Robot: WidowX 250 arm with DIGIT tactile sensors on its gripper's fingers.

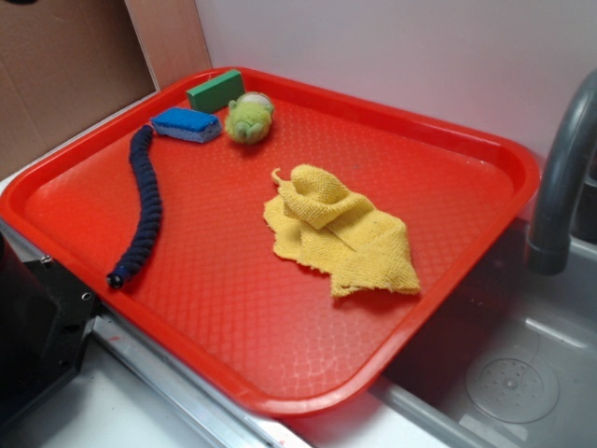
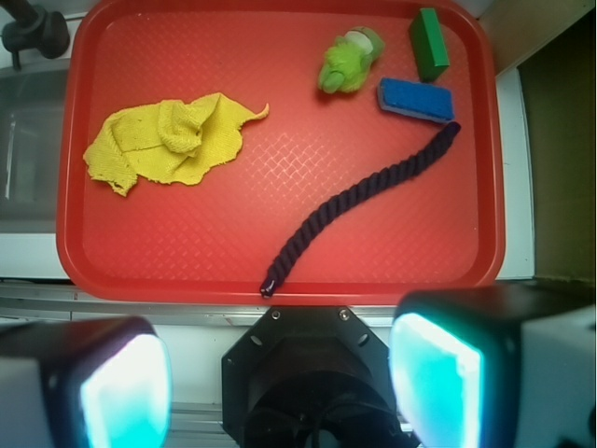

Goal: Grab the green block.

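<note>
The green block [image 2: 429, 43] lies lengthwise along the tray's [image 2: 280, 271] far-corner rim; the end effector [image 2: 280, 383] hangs open, empty.

Both views are being lit evenly and brightly by soft, diffuse light; only faint shadows are being cast. Mild glare is being reflected off the red tray [image 1: 466, 233] along its near rim. In the wrist view, the gripper fingers [image 2: 121, 392] are being rendered blurred, glowing cyan-white, and overexposed.
</note>
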